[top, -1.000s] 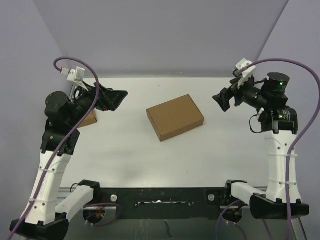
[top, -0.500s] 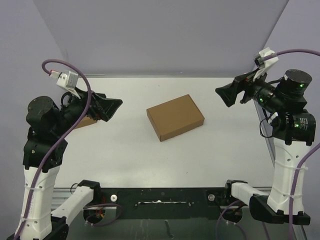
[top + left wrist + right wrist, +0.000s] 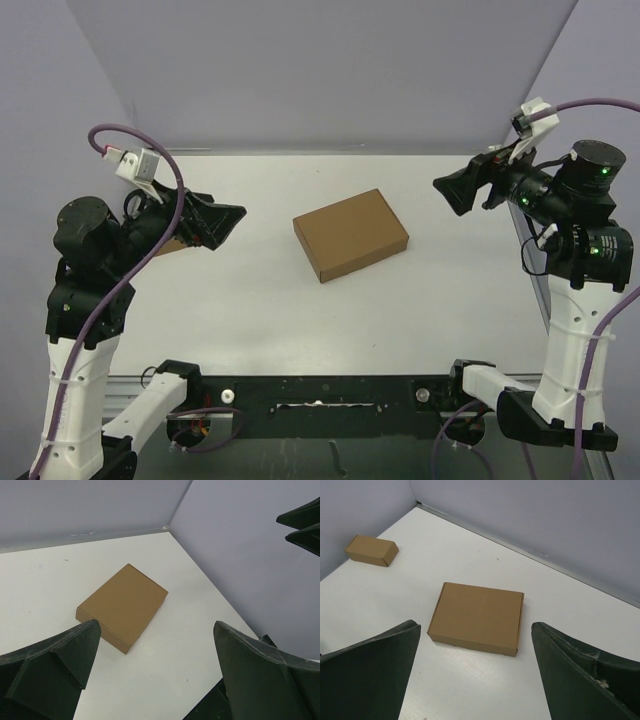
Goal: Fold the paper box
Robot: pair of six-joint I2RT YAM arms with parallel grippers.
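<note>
The paper box (image 3: 350, 234) lies shut and flat in the middle of the white table, a plain brown cardboard slab turned slightly askew. It also shows in the left wrist view (image 3: 122, 606) and the right wrist view (image 3: 477, 616). My left gripper (image 3: 232, 215) hangs well to the left of it, raised off the table, jaws wide open and empty (image 3: 155, 625). My right gripper (image 3: 450, 192) hangs to the right of it, also raised, open and empty (image 3: 475, 626). Neither gripper touches the box.
A much smaller brown cardboard box (image 3: 372, 550) sits near the left wall, partly hidden behind my left arm (image 3: 178, 240). Purple walls close the table at the back and both sides. The right gripper's fingers (image 3: 300, 525) show at the top right of the left wrist view.
Both arms have drawn back from the middle and risen, the left toward the left side and the right toward the right. The paper box has not moved. Both grippers stayed open.
</note>
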